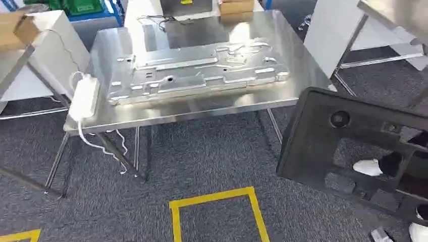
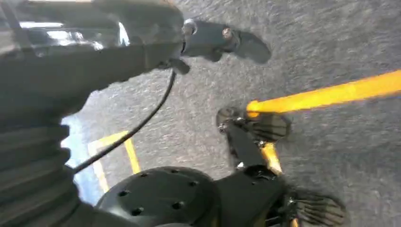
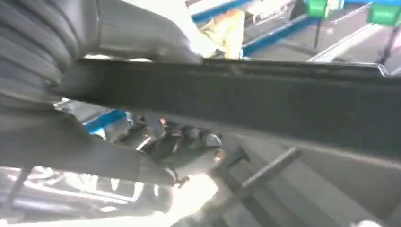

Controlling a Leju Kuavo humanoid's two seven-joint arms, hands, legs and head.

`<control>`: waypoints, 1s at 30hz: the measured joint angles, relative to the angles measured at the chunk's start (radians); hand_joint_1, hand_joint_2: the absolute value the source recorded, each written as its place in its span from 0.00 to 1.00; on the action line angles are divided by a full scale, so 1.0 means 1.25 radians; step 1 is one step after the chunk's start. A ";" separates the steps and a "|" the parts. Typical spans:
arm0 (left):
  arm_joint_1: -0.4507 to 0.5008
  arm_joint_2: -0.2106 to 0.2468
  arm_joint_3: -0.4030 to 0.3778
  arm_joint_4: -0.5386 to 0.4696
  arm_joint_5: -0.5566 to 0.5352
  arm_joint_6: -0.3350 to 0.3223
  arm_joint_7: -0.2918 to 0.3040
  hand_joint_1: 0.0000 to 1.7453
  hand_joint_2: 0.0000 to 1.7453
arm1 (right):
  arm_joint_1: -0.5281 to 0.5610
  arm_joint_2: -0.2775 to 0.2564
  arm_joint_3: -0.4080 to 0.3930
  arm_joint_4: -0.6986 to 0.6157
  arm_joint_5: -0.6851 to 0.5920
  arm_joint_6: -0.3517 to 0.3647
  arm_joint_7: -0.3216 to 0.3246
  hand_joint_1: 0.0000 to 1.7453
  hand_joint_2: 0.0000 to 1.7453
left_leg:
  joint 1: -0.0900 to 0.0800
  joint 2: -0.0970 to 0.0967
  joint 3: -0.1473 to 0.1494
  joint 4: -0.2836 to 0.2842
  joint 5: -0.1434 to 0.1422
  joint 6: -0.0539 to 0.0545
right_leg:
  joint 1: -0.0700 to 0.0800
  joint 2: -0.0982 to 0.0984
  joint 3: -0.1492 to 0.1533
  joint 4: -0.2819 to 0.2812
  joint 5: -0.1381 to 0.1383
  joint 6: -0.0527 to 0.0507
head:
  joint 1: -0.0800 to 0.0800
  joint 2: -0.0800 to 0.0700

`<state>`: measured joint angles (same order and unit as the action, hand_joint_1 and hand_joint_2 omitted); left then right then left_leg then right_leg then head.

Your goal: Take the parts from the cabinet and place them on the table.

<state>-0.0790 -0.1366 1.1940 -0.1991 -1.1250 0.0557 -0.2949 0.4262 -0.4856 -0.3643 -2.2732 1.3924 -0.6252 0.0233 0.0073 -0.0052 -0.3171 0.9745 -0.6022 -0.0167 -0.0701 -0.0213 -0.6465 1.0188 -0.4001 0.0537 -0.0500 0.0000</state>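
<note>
- Nearest, at the lower right of the head view, a black plastic panel (image 1: 323, 136) with cut-out windows and a round boss hangs tilted in the air over the carpet, beside the table and not yet above it; I judge this to be the part now being carried.
- In the right wrist view the right hand (image 3: 94, 142) is at the picture's left, its thumb and ribbed cover lying on either side of the panel's dark edge (image 3: 265, 101), so it appears to be holding the panel, though the blur hides the fingers.
- The left hand (image 2: 61, 61) shows as a grey blur at the left of the left wrist view, hanging over grey carpet and yellow tape; whether its fingers are spread or curled I cannot tell, and nothing is seen in it.
- On the floor at bottom centre of the head view lies a yellow tape square (image 1: 217, 212).
- Further off, in the middle of the head view, stands the steel table (image 1: 212, 108). A large stamped metal sheet part (image 1: 197, 73) lies flat on it, and a white box with a trailing cable (image 1: 85, 96) rests near its left edge.
- As a judgement: one part seems delivered already; the panel must be brought over the tabletop, lowered flat onto bare steel and released. Whether more parts wait in the cabinet cannot be told.
</note>
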 joint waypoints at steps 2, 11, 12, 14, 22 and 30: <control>-0.002 0.000 0.000 0.000 0.001 0.000 -0.001 0.00 1.00 | 0.000 -0.004 0.002 0.000 -0.003 0.000 0.000 0.77 1.00 | 0.000 0.000 -0.077 0.119 -0.030 -0.001 | 0.007 0.002 0.008 0.000 -0.010 -0.015 | -0.007 0.000; 0.001 -0.001 0.000 0.001 0.001 0.002 -0.001 0.00 1.00 | -0.005 -0.028 0.016 0.002 -0.060 0.051 -0.002 0.77 1.00 | -0.012 0.000 -0.182 0.046 0.032 0.020 | 0.019 0.015 0.056 -0.001 -0.049 -0.013 | -0.024 0.000; 0.001 -0.001 0.000 0.001 0.001 0.002 0.000 0.00 1.00 | -0.007 -0.035 0.016 0.003 -0.072 0.065 0.000 0.77 1.00 | -0.014 -0.002 -0.181 0.044 0.041 0.021 | 0.019 0.016 0.055 -0.001 -0.051 -0.007 | -0.025 0.000; 0.003 -0.001 0.001 0.001 -0.003 0.002 0.000 0.00 1.00 | -0.010 -0.051 0.015 0.007 -0.090 0.087 0.000 0.77 1.00 | -0.017 -0.002 -0.181 0.041 0.074 0.026 | 0.019 0.017 0.059 -0.003 -0.054 0.006 | -0.023 0.000; 0.000 -0.003 0.001 0.001 -0.004 0.002 -0.004 0.00 1.00 | -0.033 -0.079 0.014 0.032 -0.124 0.123 -0.002 0.77 1.00 | -0.019 0.000 -0.167 0.031 0.072 0.047 | 0.033 0.017 -0.062 0.217 -0.128 0.006 | 0.004 0.000; -0.003 -0.003 0.000 0.001 -0.007 -0.003 -0.005 0.00 1.00 | -0.044 -0.090 0.012 0.043 -0.129 0.123 -0.005 0.77 1.00 | -0.026 -0.004 -0.157 0.037 0.051 0.038 | 0.038 0.019 0.032 0.008 -0.048 -0.005 | 0.002 0.000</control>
<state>-0.0828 -0.1404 1.1944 -0.1980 -1.1334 0.0523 -0.3017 0.3709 -0.5985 -0.3498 -2.2194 1.2314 -0.4719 0.0168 -0.0249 -0.0097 -0.5139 1.0212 -0.5382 0.0303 -0.0225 0.0019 -0.6059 1.0292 -0.4601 0.0473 -0.0469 0.0000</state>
